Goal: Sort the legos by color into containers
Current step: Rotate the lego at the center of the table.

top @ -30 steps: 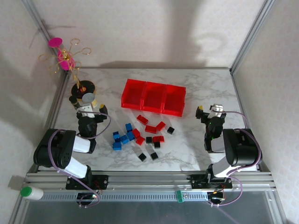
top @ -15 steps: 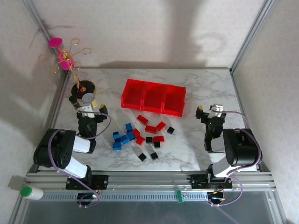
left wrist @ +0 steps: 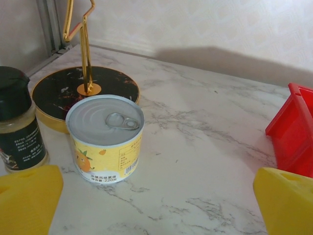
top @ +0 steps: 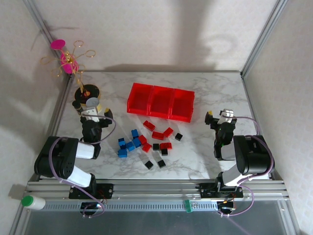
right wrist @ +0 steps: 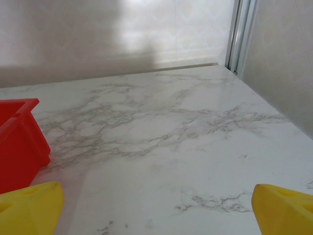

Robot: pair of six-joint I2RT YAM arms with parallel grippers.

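As I watch from above, the left gripper (left wrist: 156,208) and right gripper (right wrist: 156,208) both stand wide apart, holding nothing; the legos (top: 157,135) lie at six o'clock from the containers (top: 161,113), some probably touching.

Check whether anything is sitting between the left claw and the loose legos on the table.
Nothing visible does. The open left claw faces the can and the jar at the table's left side. The legos lie to its right across bare marble, just in front of the containers.
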